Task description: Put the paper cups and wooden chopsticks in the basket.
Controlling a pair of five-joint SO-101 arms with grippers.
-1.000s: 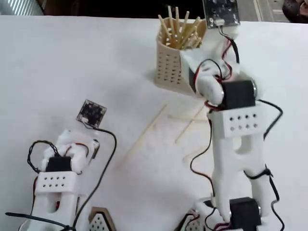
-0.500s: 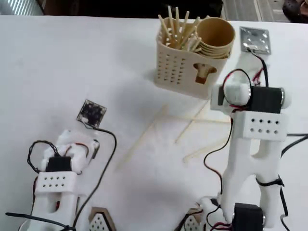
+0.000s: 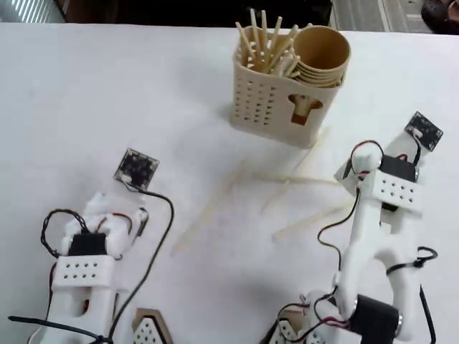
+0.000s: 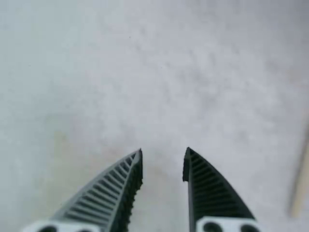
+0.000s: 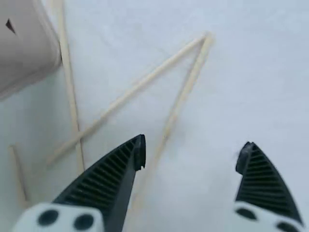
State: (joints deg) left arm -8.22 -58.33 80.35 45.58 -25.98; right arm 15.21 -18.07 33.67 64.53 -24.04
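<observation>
Across the white desk [image 3: 107,86], the right end effector [image 5: 194,142], jaws apart, is retreating from the cup-filled basket [image 3: 265,107] toward loose wooden chopsticks [image 5: 126,96].

1. Left gripper [image 4: 162,155]: two dark grey jaws with ribbed inner faces. The tips are parted by a narrow gap, with nothing between them.
2. Table [image 4: 145,63]: white, faintly mottled, lying under and ahead of the jaws.
3. Chopstick [image 4: 300,179]: pale wood, blurred, lying on the table. It sits at about three o'clock of the tips, taking the jaws' heading as twelve, and is well apart from them.
</observation>
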